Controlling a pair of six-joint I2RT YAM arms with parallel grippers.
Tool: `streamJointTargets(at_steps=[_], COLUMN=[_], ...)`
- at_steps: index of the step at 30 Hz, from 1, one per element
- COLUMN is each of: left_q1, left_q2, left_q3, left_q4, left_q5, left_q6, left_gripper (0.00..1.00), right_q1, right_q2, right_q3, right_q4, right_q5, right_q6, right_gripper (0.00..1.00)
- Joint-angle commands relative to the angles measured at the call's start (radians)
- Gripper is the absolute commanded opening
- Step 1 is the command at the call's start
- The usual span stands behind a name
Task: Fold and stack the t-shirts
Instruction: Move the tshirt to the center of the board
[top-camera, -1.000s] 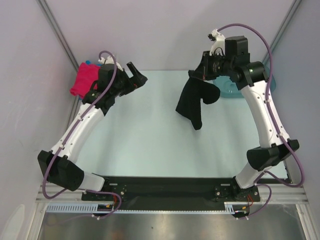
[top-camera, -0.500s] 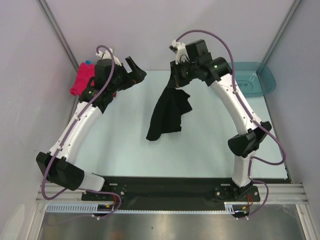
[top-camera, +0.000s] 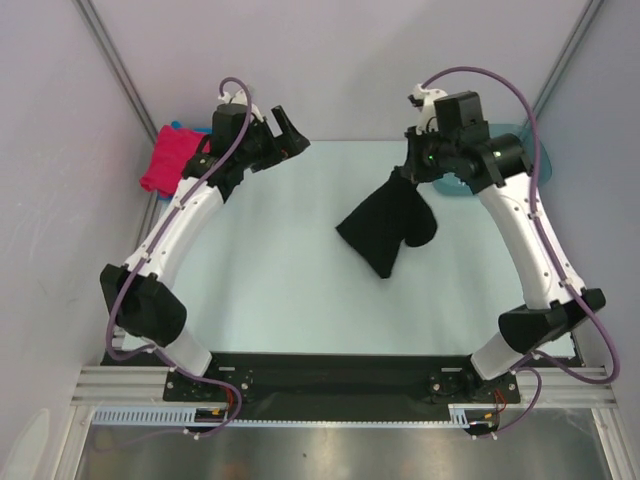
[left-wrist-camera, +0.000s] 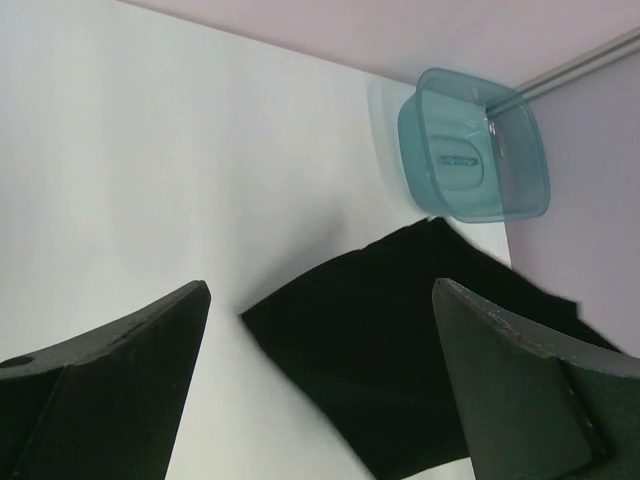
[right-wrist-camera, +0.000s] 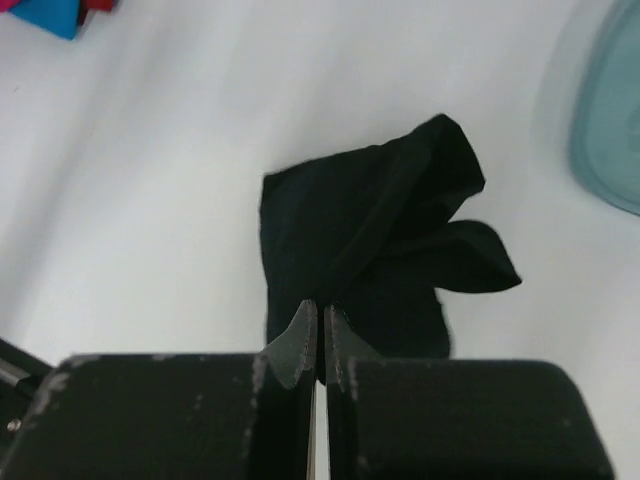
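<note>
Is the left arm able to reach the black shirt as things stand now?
Probably yes. The left tool is open and faces the black shirt, which the right tool grips; only bare table lies between them.

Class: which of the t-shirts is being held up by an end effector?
The black t-shirt, pinched in the shut right end effector and hanging over the table. The magenta-pink t-shirt lies at the far left, with no end effector on it.
</note>
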Motion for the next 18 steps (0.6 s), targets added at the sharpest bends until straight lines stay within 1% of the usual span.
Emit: streamJointTargets(at_steps=[1,4,6,7,8,9,10,11,13,14,16,17,18], left_q1=[0.001,0.001,0.001,0.001,0.001,0.001,0.001,0.001,0.003,0.003,0.003,0.003,0.004], left_q2=[0.01,0.007,0.001,0.001,-0.004,-0.007,-0.012,-0.018,-0.03,-0.033,-0.045,-0.05,-0.058], left_q3=[0.059,0.057,0.053,0.05,0.048,0.037,0.033,0.027,0.019,0.02,0.02,0.019,0.019], left_q4=[0.011,0.007,0.004,-0.002,-0.004,-0.004,-0.001,0.002,-0.004,-0.007,-0.021,-0.024,-0.032], left_q5=[0.053,0.049,0.044,0.04,0.038,0.036,0.03,0.03,0.024,0.014,0.001,-0.011,-0.017], left_q6=[0.006,0.011,0.014,0.014,0.014,0.012,0.012,0.011,0.014,0.015,0.023,0.026,0.028], left_gripper=[1.0,1.0,1.0,1.0,1.0,1.0,1.0,1.0,1.0,1.0,1.0,1.0,1.0], right_q1=[-0.038,-0.044,-0.041,-0.04,-0.034,-0.017,-0.003,0.015,0.057,0.069,0.09,0.097,0.101], right_q2=[-0.082,-0.063,-0.031,0.012,0.038,0.069,0.145,0.182,0.268,0.302,0.318,0.371,0.402], right_q3=[-0.004,0.043,0.094,0.109,0.129,0.149,0.21,0.244,0.321,0.301,0.238,0.243,0.26], right_q4=[0.084,0.106,0.11,0.106,0.098,0.084,0.033,0.002,-0.075,-0.06,-0.011,-0.02,-0.038], right_q5=[0.076,0.075,-0.001,-0.037,-0.125,-0.167,-0.199,-0.25,-0.284,-0.313,-0.33,-0.329,-0.324], right_q6=[0.001,-0.016,-0.014,-0.014,-0.013,-0.014,-0.019,-0.029,-0.036,-0.028,-0.003,-0.005,-0.023], right_gripper=[0.0,0.0,0.0,0.0,0.0,0.0,0.0,0.0,0.0,0.0,0.0,0.0,0.25])
